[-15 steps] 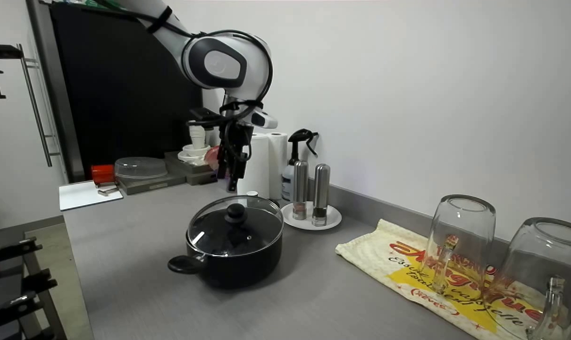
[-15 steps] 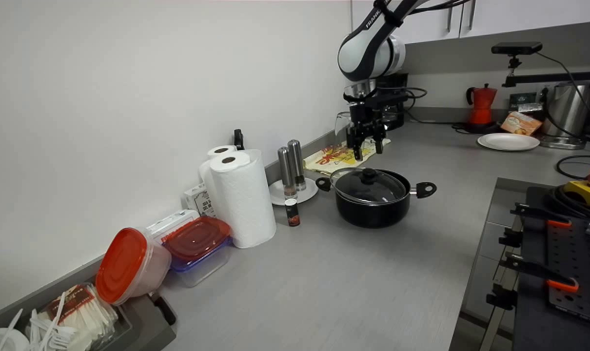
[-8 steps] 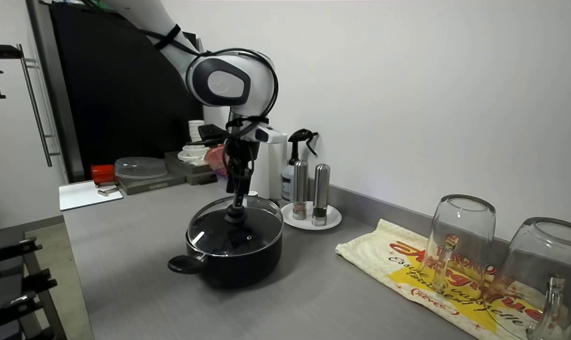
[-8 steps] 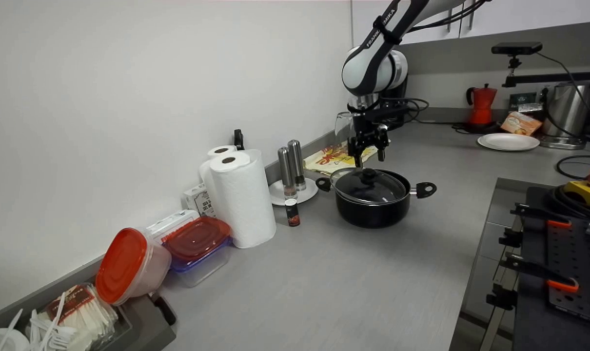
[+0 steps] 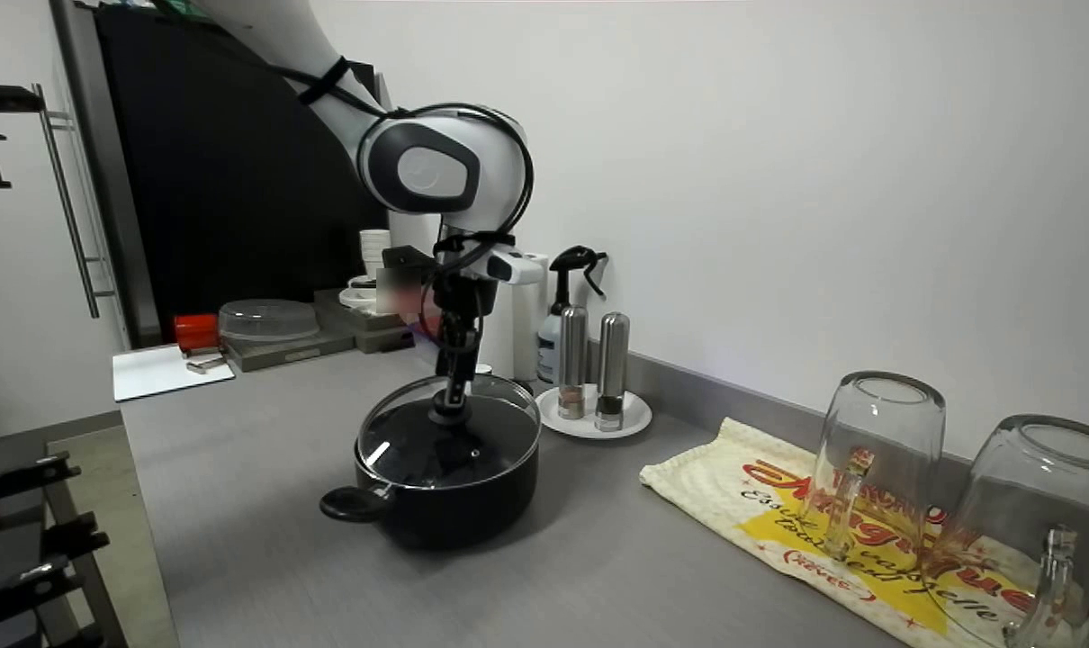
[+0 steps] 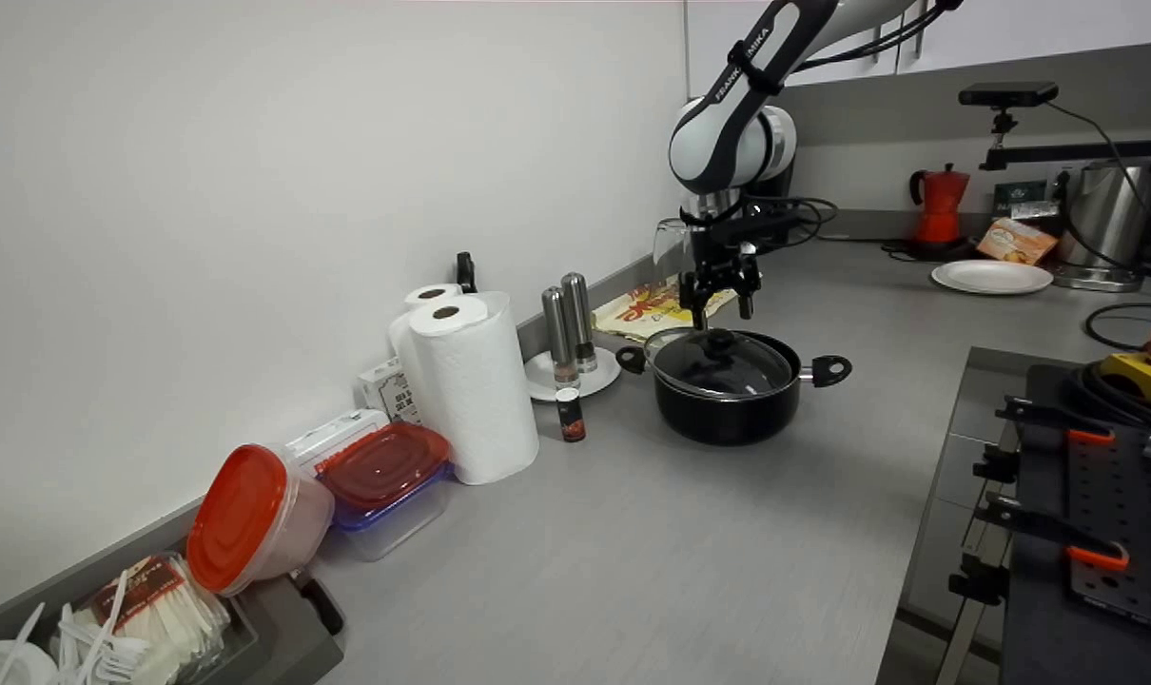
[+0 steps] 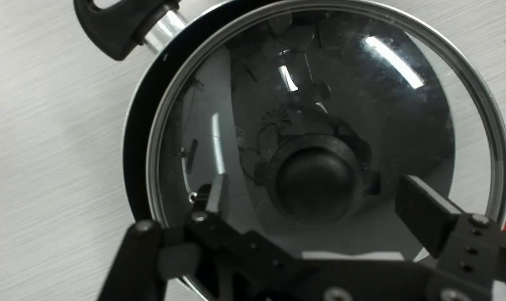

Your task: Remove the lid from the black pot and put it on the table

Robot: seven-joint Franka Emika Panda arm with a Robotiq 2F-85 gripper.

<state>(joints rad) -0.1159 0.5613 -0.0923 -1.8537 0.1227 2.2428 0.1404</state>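
The black pot (image 5: pixel 459 517) stands on the grey table (image 5: pixel 256 504). The glass lid (image 6: pixel 747 371) with its metal rim lies off-centre on the pot (image 6: pixel 728 419), and overhangs it on one side. In the wrist view a dark gap of the pot (image 7: pixel 136 167) shows beside the lid (image 7: pixel 361 104). My gripper (image 7: pixel 315 195) is open, its fingers (image 7: pixel 217 194) wide apart either side of the black knob (image 7: pixel 315 184), touching neither side. In both exterior views the gripper (image 5: pixel 454 396) (image 6: pixel 723 319) is low over the lid; in one it partly hides the knob.
Two steel mills (image 5: pixel 612 369) on a white plate (image 5: pixel 639 418) and a small spice jar (image 6: pixel 571 416) stand near the pot. Paper towel rolls (image 6: pixel 485 400) are along the wall. Glass mugs (image 5: pixel 877 468) stand on a yellow-patterned cloth (image 5: pixel 688 472). A pot handle (image 5: pixel 354 504) sticks out.
My gripper has come down from above the lid to the height of the knob, mostly in the first half second. The lid and pot have not moved.
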